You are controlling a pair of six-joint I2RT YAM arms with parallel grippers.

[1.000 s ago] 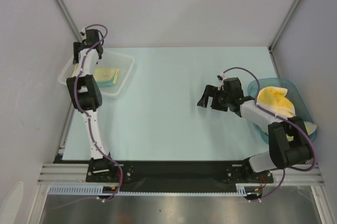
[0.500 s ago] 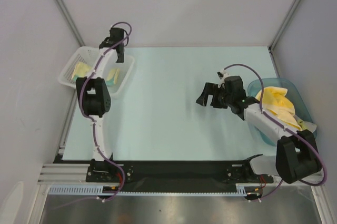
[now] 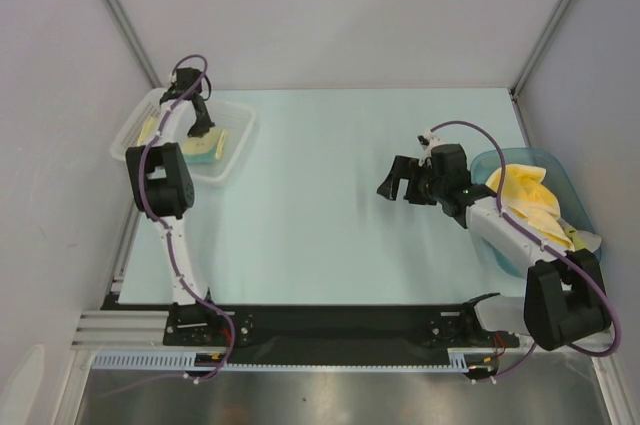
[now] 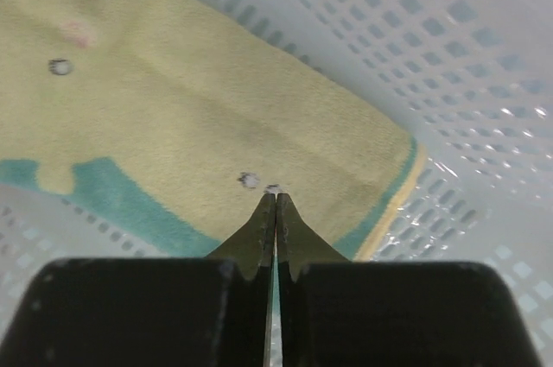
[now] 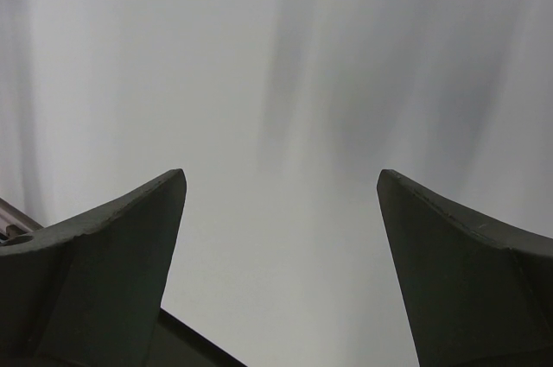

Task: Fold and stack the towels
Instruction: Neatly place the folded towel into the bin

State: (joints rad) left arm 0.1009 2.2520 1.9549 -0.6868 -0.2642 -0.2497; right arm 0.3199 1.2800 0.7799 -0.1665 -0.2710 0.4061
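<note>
Left arm's move: it has swung back from the basket's far rim and dropped inside, and the left gripper (image 4: 275, 201) has gone from spread to closed; the right arm has barely stirred.
Pale mint table (image 3: 320, 225): carries both containers, the basket at its left edge and the tub at its right.
Blue translucent tub (image 3: 566, 183): holds a rumpled heap of pale yellow towels (image 3: 525, 195), none of them folded.
White mesh basket (image 4: 449, 56): a folded pale yellow towel with a teal border (image 4: 199, 117) lies flat on its floor.
Left gripper: jaws pressed together, tips resting on the folded towel near its teal-trimmed corner. Whether any cloth is pinched between them cannot be told.
Right gripper (image 5: 281, 175): jaws wide apart and holding nothing, hovering over the table just left of the tub.
What it means: the closing on the basket towel reads as either a pinch to lift it or a press to settle it on the stack. With a heap waiting in the tub, most of the folding appears to lie ahead.
</note>
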